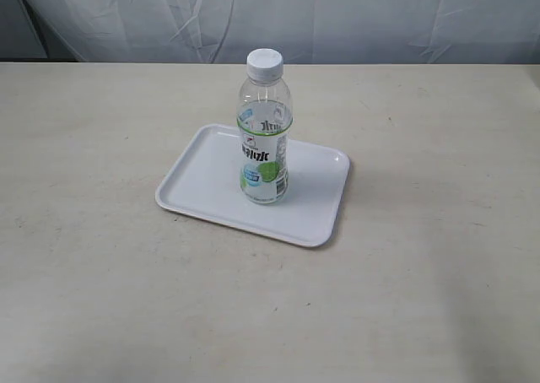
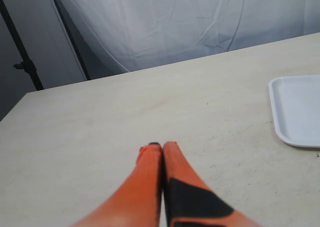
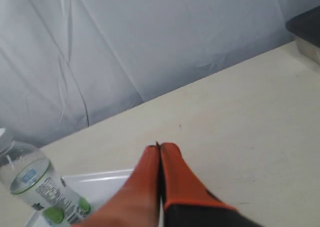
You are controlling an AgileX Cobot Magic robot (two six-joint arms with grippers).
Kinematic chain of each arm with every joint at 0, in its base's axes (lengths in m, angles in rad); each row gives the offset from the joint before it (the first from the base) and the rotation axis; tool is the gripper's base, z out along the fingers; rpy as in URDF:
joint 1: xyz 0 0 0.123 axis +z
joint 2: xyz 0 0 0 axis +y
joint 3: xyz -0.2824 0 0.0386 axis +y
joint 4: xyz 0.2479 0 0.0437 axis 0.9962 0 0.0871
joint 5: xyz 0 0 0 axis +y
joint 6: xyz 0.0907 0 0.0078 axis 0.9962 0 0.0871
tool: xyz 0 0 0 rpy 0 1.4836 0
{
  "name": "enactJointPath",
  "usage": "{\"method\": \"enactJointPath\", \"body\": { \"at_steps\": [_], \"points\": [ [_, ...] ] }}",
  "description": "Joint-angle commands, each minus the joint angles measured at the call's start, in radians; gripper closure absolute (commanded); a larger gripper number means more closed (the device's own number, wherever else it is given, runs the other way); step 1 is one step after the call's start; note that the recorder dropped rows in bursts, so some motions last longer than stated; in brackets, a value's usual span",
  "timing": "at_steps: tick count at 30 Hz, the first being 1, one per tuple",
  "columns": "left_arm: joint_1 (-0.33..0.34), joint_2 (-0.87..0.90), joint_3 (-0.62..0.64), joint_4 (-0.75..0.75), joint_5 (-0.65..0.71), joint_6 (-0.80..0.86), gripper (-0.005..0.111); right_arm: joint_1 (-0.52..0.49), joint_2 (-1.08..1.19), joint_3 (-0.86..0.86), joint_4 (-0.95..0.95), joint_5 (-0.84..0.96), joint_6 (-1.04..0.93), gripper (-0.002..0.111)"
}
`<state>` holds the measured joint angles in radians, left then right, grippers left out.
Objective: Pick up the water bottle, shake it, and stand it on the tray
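Observation:
The water bottle [image 1: 265,130] stands upright on the white tray [image 1: 202,180] in the middle of the table, cap on top. Neither arm shows in the exterior view. My left gripper [image 2: 161,148] is shut with nothing between its orange fingers; it hovers over bare table, and a corner of the tray [image 2: 297,112] lies off to one side. My right gripper [image 3: 160,149] is also shut and empty, apart from the water bottle [image 3: 35,189], which appears on the tray [image 3: 100,184] at the edge of that view.
The beige table [image 1: 422,256] spreads wide around the tray. A white cloth backdrop [image 1: 337,16] hangs behind it. A dark stand [image 2: 22,57] rises beyond the table's edge in the left wrist view, and a dark box corner [image 3: 306,29] sits at the table's far end.

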<state>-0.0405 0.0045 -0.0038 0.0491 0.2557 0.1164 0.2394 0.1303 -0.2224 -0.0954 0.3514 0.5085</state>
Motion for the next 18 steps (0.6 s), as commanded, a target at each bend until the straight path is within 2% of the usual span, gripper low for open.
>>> {"method": "enactJointPath", "body": {
  "at_steps": [1, 7, 18],
  "points": [
    [0.000, -0.005, 0.004, -0.003, -0.008, -0.004, 0.106, -0.123, -0.097, 0.085, 0.085, -0.041, -0.008, 0.109],
    [0.000, -0.005, 0.004, -0.003, -0.008, -0.004, 0.106, -0.220, -0.130, 0.151, 0.105, -0.080, -0.008, 0.109],
    [0.000, -0.005, 0.004, -0.003, -0.008, -0.004, 0.106, -0.226, -0.130, 0.183, 0.107, -0.090, -0.004, 0.109]
  ]
}}
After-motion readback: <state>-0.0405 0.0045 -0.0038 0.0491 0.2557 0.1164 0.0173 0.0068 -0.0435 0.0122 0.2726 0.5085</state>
